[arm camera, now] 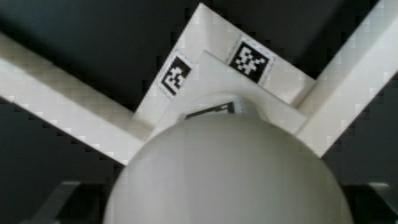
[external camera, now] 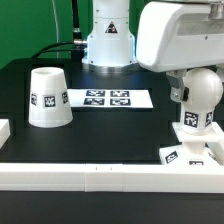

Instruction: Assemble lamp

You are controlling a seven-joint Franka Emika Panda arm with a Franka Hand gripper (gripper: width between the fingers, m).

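1. Shade: stands on the bench with its wide end down and axis upright, well apart from the base block.
2. Base block: lies flat.
3. Bulb: directly over the base block, ball end up, axis upright.
4. Pincer: dark fingers flank the bulb; I cannot tell whether they grip it.

No readable text; shade bears a patterned tag.

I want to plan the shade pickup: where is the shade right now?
The shade stands wide end down on the black table at the exterior view's left, just beside the left end of the marker board.
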